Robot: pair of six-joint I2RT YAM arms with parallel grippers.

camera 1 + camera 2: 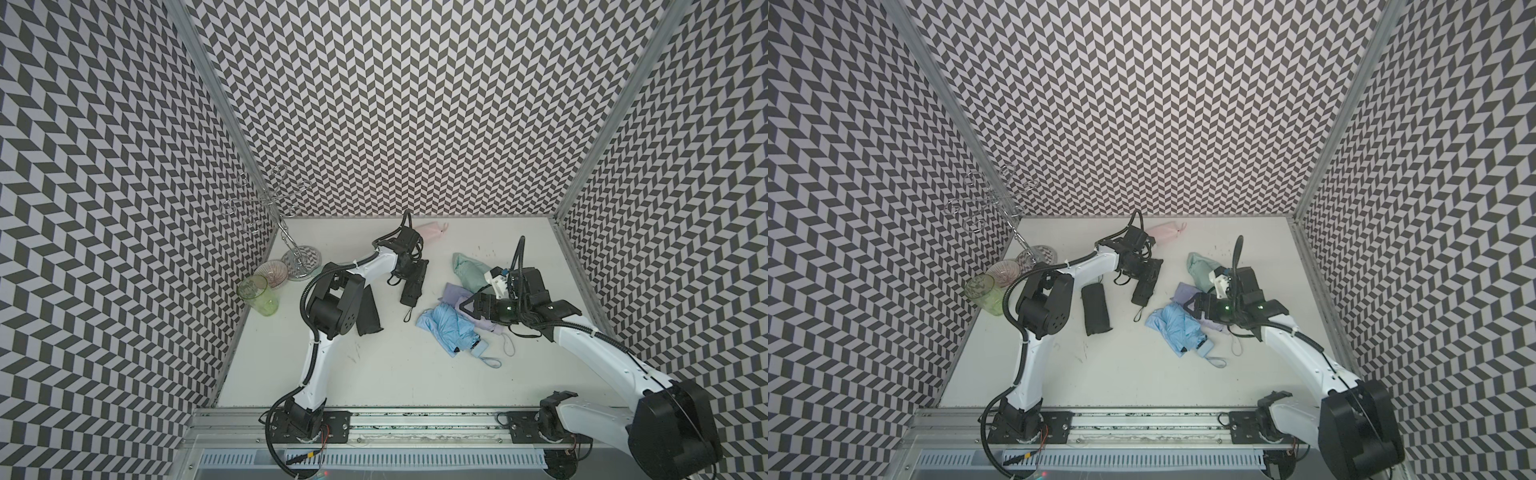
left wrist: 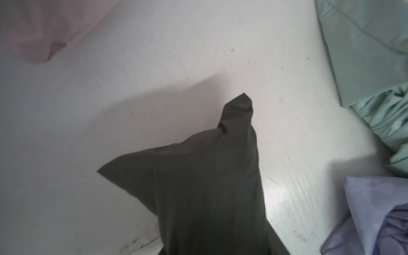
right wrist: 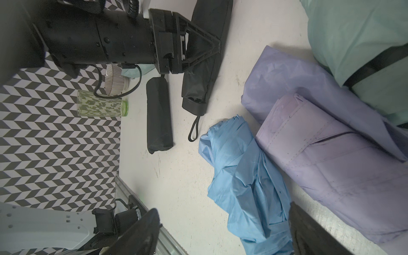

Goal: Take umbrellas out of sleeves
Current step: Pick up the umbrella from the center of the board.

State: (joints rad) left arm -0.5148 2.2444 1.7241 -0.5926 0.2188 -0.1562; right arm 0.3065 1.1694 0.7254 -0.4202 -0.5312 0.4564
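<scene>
Nearest the rail, the light blue umbrella (image 1: 451, 328) lies loose and out of any sleeve on the white table (image 1: 374, 374), its wrist loop trailing toward the front edge. The lavender umbrella (image 1: 492, 328) lies against it. The right gripper (image 1: 467, 307) hangs just above the two. In the right wrist view its fingers (image 3: 141, 231) stand wide apart and grip nothing, with blue and lavender fabric lying below them. A flat lavender sleeve (image 1: 455, 293) lies under the gripper, touching the lavender umbrella.

At about the same depth to the left, the sleeved black umbrella (image 1: 1096, 309) lies beside the left arm's elbow, well apart from the coloured ones.

Further back, the second black umbrella (image 1: 410, 293) lies mid-table, with its handle and loop pointing to the front. The left gripper (image 1: 409, 270) is down on its far end. The left wrist view shows only the black sleeve end (image 2: 198, 187) rising close to the lens, with the jaws out of sight. It may be pinched, but I cannot tell whether the grip is closed.

Along the left wall stand a green glass (image 1: 259, 297), a ribbed bowl (image 1: 272, 272) and a chrome stand (image 1: 291, 249). A mint umbrella (image 1: 467, 270) lies just behind the right wrist. The pink umbrella (image 1: 432, 229) lies against the back wall.
</scene>
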